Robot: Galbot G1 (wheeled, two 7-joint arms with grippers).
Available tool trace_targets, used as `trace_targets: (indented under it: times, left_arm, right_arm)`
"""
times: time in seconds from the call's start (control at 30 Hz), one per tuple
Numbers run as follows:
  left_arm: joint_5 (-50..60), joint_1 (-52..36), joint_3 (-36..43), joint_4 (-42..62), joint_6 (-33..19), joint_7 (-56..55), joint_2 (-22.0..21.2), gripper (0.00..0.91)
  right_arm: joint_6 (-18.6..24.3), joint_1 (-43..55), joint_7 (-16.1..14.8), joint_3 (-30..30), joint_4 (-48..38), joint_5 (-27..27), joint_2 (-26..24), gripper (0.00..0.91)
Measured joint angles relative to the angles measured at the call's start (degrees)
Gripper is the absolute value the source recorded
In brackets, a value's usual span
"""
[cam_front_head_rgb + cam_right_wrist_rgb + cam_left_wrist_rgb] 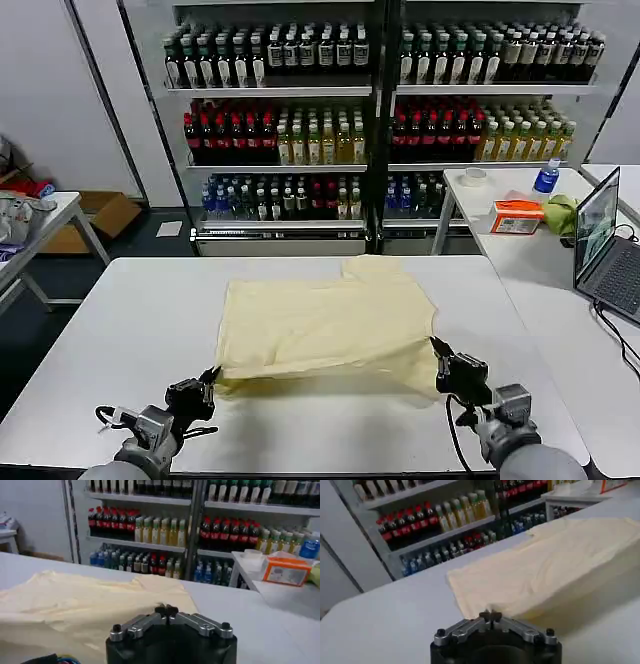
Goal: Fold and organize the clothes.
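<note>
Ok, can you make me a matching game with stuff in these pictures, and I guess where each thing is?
Things:
1. pale cream-yellow soft fabric T-shirt
2. left pincer
3. right pincer
4. orange and white cardboard box

Places:
A. on the side table at the right, near a blue-capped bottle
B. spread on the white table
C. at the shirt's near right corner
D. at the shirt's near left corner

Pairs: 1-B, 2-D, 3-C, 4-A

the cream t-shirt (325,325) lies on the white counter (120,330), its near corners pinched by the left tool (212,378) and right tool (436,346).
</note>
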Motion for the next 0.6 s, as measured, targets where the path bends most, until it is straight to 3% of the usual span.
trace_targets:
  times: [0.6]
  left_arm:
    - [6.85,-9.81,7.47,8.25,-3.31,-0.19,4.56,0.040]
  right_arm:
    - [-1.85,11.69,-0.80,-7.62,-8.70,-3.07,0.79,0.000]
